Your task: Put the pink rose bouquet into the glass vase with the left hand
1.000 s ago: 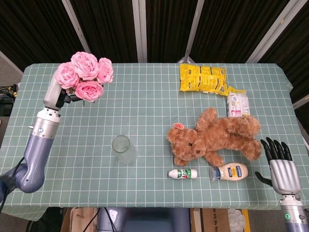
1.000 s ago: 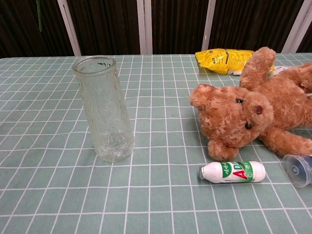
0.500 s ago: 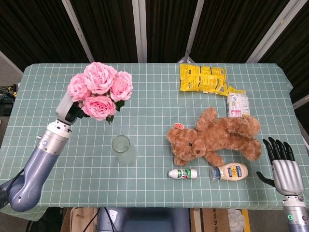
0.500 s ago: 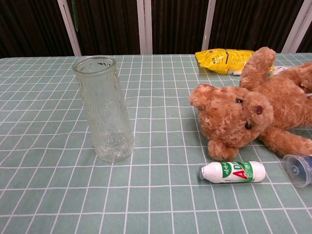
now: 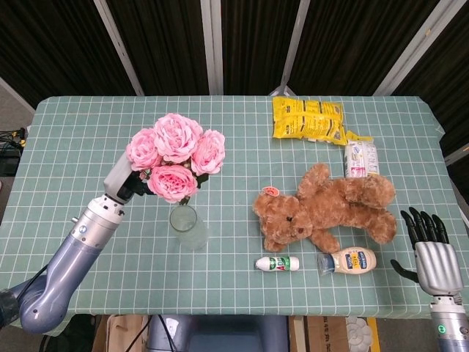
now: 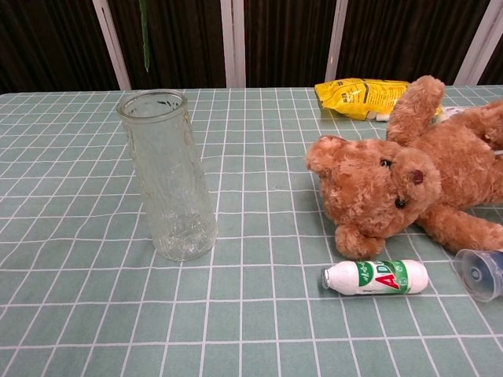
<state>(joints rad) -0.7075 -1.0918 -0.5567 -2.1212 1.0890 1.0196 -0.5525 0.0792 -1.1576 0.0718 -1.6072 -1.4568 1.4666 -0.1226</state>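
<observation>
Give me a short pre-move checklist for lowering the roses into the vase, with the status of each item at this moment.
1. Left hand holds the pink rose bouquet: ok, blooms sit above the hand.
2. Glass vase upright, mouth open: ok.
3. Vase empty: ok, nothing shows inside it in the chest view.
4. Stem over the vase mouth: cannot tell; the chest view shows it above the rim, slightly left of centre, but not its depth.
5. Teddy bear and small white bottle clear of the vase: ok, both lie to its right.
6. Right hand out of the way: ok, open at the table's right edge.
</observation>
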